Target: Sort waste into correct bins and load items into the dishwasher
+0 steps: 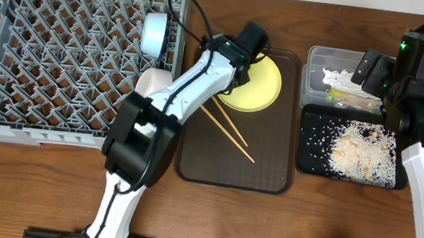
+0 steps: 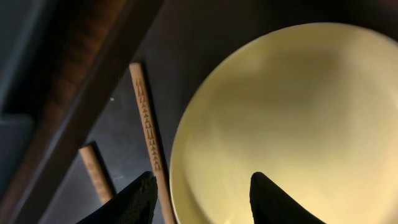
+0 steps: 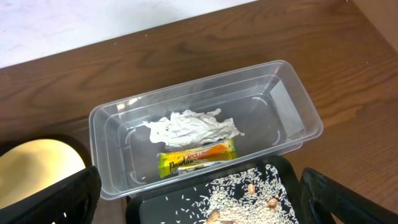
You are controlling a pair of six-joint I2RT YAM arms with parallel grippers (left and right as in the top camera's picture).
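The yellow plate (image 1: 260, 84) lies at the far end of the brown serving tray (image 1: 271, 162). My left gripper (image 1: 244, 59) is open low over the plate's left rim (image 2: 286, 118), one finger outside it and one over the plate (image 2: 202, 199). Two wooden chopsticks (image 1: 228, 129) lie on the tray beside the plate (image 2: 147, 118). My right gripper (image 1: 368, 73) is open and empty (image 3: 199, 208) above the clear tub (image 3: 292, 93). The tub holds crumpled white paper (image 3: 189, 127) and the green-and-orange wrapper (image 3: 196, 157). The black tray (image 1: 307, 158) holds rice scraps (image 1: 364, 152).
The grey dish rack (image 1: 50, 60) fills the left of the table. A pale round bowl (image 1: 155, 32) stands on edge at its right side. The clear tub (image 1: 313, 78) and black tray sit right of the brown tray. My left arm crosses between rack and tray.
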